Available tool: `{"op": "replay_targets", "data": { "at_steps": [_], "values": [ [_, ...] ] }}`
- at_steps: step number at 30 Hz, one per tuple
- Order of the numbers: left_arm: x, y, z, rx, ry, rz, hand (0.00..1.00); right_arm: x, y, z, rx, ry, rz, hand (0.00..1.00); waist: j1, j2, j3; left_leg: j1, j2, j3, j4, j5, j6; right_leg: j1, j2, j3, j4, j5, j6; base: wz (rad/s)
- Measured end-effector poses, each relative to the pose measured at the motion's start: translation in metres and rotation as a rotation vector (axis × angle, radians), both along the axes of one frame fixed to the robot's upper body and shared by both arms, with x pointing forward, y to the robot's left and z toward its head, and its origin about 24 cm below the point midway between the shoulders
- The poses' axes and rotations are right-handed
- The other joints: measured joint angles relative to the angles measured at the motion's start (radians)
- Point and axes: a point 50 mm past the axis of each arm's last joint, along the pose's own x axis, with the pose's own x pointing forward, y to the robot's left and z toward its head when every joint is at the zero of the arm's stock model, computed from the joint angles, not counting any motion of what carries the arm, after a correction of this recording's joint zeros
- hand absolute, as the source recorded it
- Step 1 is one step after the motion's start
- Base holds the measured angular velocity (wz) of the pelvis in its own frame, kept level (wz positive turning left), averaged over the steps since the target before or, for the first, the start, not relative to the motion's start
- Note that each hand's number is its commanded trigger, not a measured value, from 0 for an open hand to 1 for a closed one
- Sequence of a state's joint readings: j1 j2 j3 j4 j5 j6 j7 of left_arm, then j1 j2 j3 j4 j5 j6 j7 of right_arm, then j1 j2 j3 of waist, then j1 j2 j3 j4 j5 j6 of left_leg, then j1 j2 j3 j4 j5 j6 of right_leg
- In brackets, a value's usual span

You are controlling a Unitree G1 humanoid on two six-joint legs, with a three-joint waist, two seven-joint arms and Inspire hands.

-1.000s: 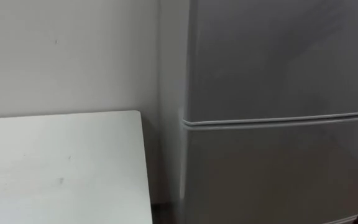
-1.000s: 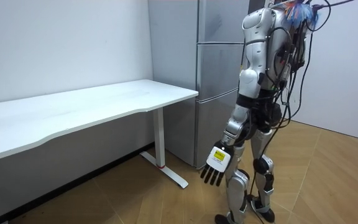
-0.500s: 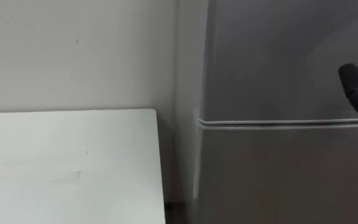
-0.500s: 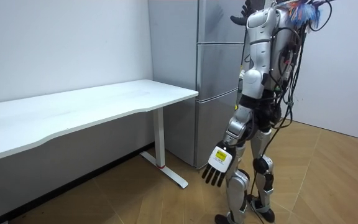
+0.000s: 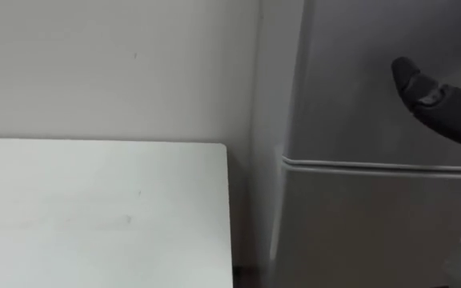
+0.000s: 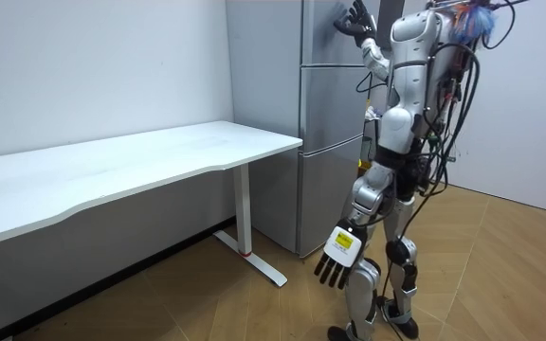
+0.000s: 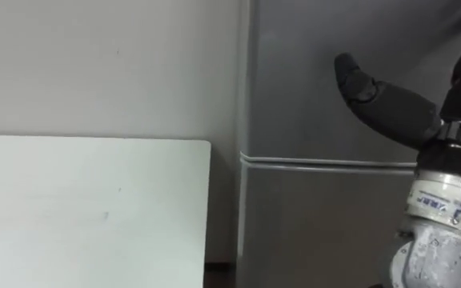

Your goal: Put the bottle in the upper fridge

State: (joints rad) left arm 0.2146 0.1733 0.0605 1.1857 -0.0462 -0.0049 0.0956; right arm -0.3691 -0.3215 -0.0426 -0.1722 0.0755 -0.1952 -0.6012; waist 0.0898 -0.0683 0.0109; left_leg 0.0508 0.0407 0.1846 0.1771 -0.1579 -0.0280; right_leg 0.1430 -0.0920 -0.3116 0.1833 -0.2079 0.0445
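Standing just off the table's (image 5: 94,208) right edge, holding the right hand (image 7: 386,102) up at the shut upper fridge (image 5: 342,80) door, fingers loosely spread. Just dangling the left hand (image 6: 337,258) low, fingers straight.

Silver body, dark cables, black robot hand (image 7: 374,94).

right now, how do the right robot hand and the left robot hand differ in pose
The right robot hand is raised in front of the upper fridge door; the left robot hand hangs low beside the leg. The right one is at or just off that door, I cannot tell which; the left one is well clear of it. Both look open, fingers fairly straight, holding nothing.
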Motion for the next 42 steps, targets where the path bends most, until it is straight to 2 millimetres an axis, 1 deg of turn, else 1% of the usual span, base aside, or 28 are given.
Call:
{"op": "replay_targets", "data": {
  "at_steps": [1,3,5,6,7,10,13,17,20,21,25,42],
  "values": [
    [0.005,0.000,0.000,0.002,-0.009,-0.010,0.00,0.004,-0.001,-0.001,-0.010,0.012,-0.013,0.00,0.001,-0.001,0.0001,-0.007,0.001,-0.002,0.007,0.000,0.000,-0.002,0.000,-0.005,0.001,0.000,0.000,0.00],
    [0.006,0.001,0.001,0.002,-0.007,-0.004,0.00,0.010,-0.003,-0.004,-0.020,0.036,-0.035,0.00,0.003,-0.001,0.0006,-0.013,0.001,-0.006,0.012,0.000,0.001,-0.004,0.000,-0.004,0.000,0.001,-0.003,0.00],
    [0.009,0.001,0.001,0.002,-0.007,-0.004,0.00,0.015,-0.006,-0.007,-0.022,0.061,-0.055,0.00,0.009,-0.003,-0.0009,-0.012,0.001,-0.005,0.019,0.002,0.003,-0.005,0.000,0.002,-0.008,0.002,-0.005,0.00],
    [0.009,0.003,0.002,0.004,-0.004,-0.005,0.00,0.019,-0.009,-0.011,-0.017,0.081,-0.072,0.00,0.011,-0.006,-0.0033,-0.015,0.001,-0.005,0.023,0.003,0.006,-0.004,0.001,0.001,-0.012,0.005,-0.009,0.00],
    [0.009,0.003,0.002,0.007,-0.001,-0.004,0.00,0.023,-0.011,-0.013,-0.010,0.095,-0.085,0.00,0.012,-0.011,-0.0035,-0.016,0.001,-0.005,0.026,0.004,0.008,-0.004,0.001,0.001,-0.012,0.008,-0.009,0.00],
    [0.010,0.004,0.002,0.010,0.006,-0.007,0.00,0.030,-0.017,-0.020,-0.025,0.134,-0.124,0.00,0.018,-0.019,-0.0035,-0.023,0.000,-0.007,0.032,0.008,0.013,-0.004,0.000,0.001,-0.015,0.018,-0.005,0.00],
    [0.011,0.005,0.003,0.010,0.012,-0.024,0.00,0.033,-0.025,-0.026,-0.066,0.174,-0.168,0.00,0.027,-0.020,-0.0042,-0.026,-0.001,-0.008,0.041,0.009,0.017,-0.005,-0.002,0.000,-0.014,0.023,-0.001,0.00],
    [0.008,0.004,0.003,-0.008,0.031,-0.024,0.00,0.036,-0.026,-0.025,-0.061,0.185,-0.178,0.00,0.027,-0.018,-0.0063,-0.042,-0.001,-0.009,0.045,0.014,0.021,-0.018,-0.002,-0.001,-0.014,0.029,0.004,0.00],
    [0.006,0.005,0.003,-0.014,0.041,-0.023,0.00,0.037,-0.028,-0.029,-0.059,0.201,-0.184,0.00,0.026,-0.018,-0.0083,-0.043,-0.001,-0.011,0.046,0.016,0.025,-0.018,-0.002,-0.001,-0.014,0.035,-0.003,0.00],
    [0.006,0.005,0.003,-0.016,0.041,-0.023,0.00,0.038,-0.028,-0.030,-0.059,0.205,-0.185,0.00,0.026,-0.018,-0.0102,-0.043,-0.002,-0.011,0.046,0.016,0.025,-0.018,-0.002,-0.002,-0.014,0.036,-0.005,0.00],
    [0.006,0.005,0.003,-0.022,0.041,-0.025,0.00,0.038,-0.029,-0.031,-0.060,0.214,-0.188,0.00,0.024,-0.017,-0.0132,-0.042,-0.002,-0.016,0.046,0.017,0.024,-0.014,-0.002,-0.005,-0.014,0.037,-0.005,0.02],
    [0.001,0.004,0.003,-0.029,0.052,-0.023,0.00,0.039,-0.030,-0.033,-0.061,0.222,-0.195,0.00,0.018,-0.015,-0.0116,-0.040,-0.005,-0.026,0.046,0.018,0.024,-0.002,-0.003,-0.014,-0.019,0.033,0.001,0.01]
  ]
}}
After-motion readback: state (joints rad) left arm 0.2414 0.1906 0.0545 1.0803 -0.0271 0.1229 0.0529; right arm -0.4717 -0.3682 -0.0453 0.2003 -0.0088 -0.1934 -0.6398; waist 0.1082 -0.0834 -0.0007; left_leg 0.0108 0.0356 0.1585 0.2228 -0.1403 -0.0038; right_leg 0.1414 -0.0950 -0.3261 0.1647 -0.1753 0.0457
